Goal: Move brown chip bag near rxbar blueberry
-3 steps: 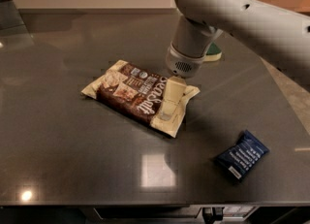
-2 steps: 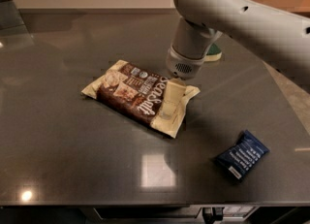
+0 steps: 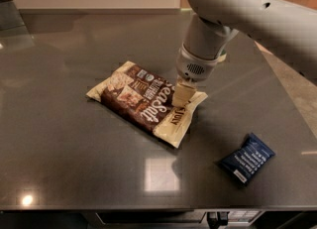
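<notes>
On my feed the gripper is down on the right cream end of the brown chip bag, and honestly I can't tell if it's clamped on or loose. The bag lies flat mid-counter, with the rxbar blueberry well apart at front right.

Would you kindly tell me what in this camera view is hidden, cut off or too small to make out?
- Camera view: the pincer sits at the right end of the brown chip bag; the wrist above hides how it meets the bag.
- Camera view: the white lettering on the rxbar blueberry is too small to read.
- Camera view: the arm is cut off by the top and right edges.
</notes>
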Robot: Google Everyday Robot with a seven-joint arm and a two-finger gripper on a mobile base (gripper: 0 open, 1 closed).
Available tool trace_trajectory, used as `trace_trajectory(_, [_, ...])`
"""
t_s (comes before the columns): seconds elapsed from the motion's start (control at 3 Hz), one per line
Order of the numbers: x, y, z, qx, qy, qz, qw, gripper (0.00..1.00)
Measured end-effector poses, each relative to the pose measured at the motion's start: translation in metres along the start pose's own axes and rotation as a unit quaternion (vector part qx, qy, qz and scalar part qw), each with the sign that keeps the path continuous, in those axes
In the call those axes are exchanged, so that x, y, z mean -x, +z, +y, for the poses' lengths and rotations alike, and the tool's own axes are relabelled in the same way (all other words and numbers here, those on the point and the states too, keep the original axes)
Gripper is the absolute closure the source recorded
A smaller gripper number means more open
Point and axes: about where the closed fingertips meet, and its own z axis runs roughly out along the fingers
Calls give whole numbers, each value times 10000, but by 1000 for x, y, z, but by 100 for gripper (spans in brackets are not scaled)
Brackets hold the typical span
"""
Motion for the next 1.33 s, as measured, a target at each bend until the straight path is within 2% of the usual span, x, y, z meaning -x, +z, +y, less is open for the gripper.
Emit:
trace_trajectory(0.33, [-13, -13, 3, -36, 49, -16, 10000, 85])
trace_trajectory(0.67, [-21, -21, 4, -63, 80, -24, 9999, 100])
trace_trajectory(1.0, [-51, -43, 9, -88, 170, 48, 9998, 100])
trace_trajectory(1.33, [-83, -69, 24, -30, 246, 71, 9997, 100])
